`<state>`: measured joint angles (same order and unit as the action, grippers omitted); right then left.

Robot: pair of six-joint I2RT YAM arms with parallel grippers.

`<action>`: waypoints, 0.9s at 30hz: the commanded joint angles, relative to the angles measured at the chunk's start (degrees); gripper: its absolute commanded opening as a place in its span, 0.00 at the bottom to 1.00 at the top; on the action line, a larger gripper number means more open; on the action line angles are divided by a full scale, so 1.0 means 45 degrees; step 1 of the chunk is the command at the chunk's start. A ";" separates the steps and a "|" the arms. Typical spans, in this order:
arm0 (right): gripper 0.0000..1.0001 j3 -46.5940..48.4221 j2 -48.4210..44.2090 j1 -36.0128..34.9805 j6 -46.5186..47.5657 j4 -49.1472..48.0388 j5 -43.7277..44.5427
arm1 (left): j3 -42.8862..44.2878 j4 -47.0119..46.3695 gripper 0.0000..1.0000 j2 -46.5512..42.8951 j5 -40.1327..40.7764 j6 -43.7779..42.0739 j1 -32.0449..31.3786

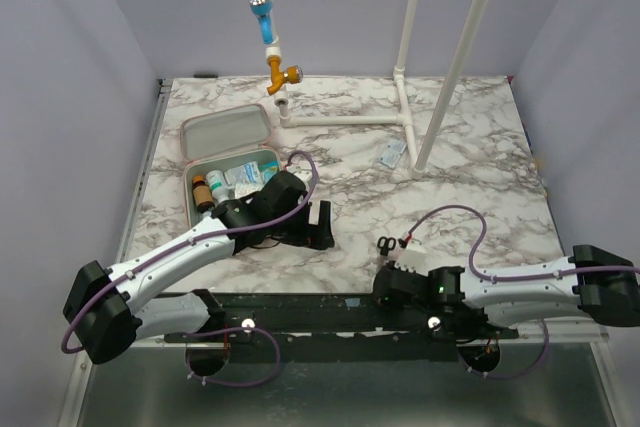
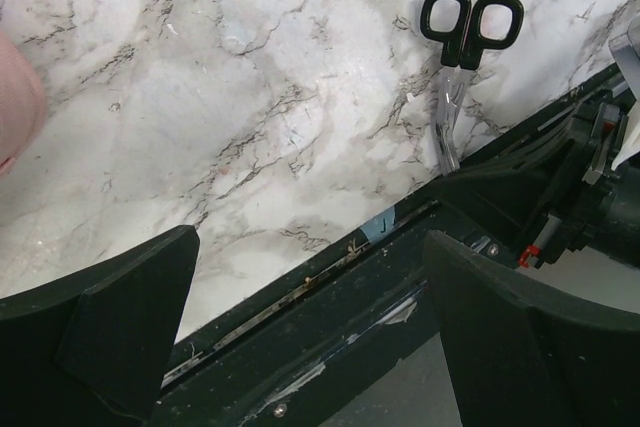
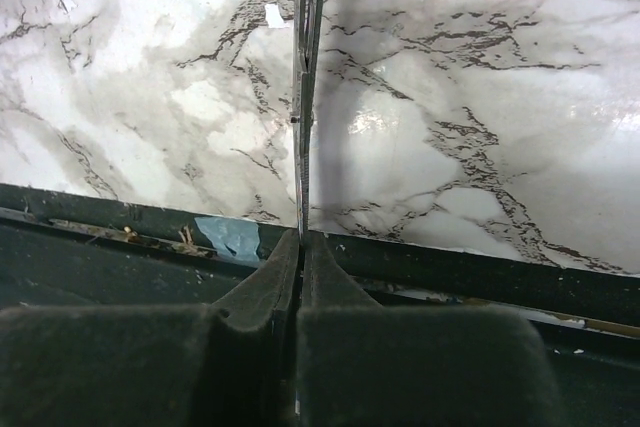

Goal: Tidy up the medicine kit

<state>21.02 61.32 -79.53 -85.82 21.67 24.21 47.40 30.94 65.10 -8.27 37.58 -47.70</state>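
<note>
The pink medicine kit point(image 1: 228, 133) lies open at the back left of the marble table, with small bottles and blue packets in its lower half; its pink edge point(image 2: 14, 97) shows in the left wrist view. Black-handled scissors point(image 1: 385, 244) point(image 2: 470, 25) lie near the front edge, blades pointing toward the arms. My right gripper point(image 1: 392, 275) point(image 3: 302, 237) is shut on the blade tips of the scissors point(image 3: 304, 97) at the table's edge. Beside the kit's front right corner, my left gripper point(image 1: 321, 226) point(image 2: 310, 242) hangs open, nothing between its fingers.
A white pipe frame point(image 1: 405, 97) stands at the back, with a blue and orange fitting point(image 1: 268, 27) hanging from it. A small blue packet point(image 1: 392, 155) lies near the frame's foot. A black rail point(image 2: 330, 297) runs along the table's near edge.
</note>
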 commanded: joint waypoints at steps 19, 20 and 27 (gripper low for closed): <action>0.01 0.2734 -0.1332 -0.0079 0.9581 -0.0761 -0.3218 | 0.0943 0.0935 0.98 -0.2519 -0.1058 -0.1880 0.0087; 0.01 0.2867 -0.1553 -0.0063 0.9845 -0.0772 -0.3737 | 0.0781 0.0773 0.98 -0.2957 -0.1331 -0.1933 0.0110; 0.01 0.3678 -0.2733 -0.0071 1.1271 -0.0680 -0.6910 | 0.0275 0.0802 0.98 -0.5146 -0.3259 -0.2379 0.0155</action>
<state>34.74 51.40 -79.55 -41.58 19.97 4.78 49.36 34.39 45.60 -15.73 29.76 -47.33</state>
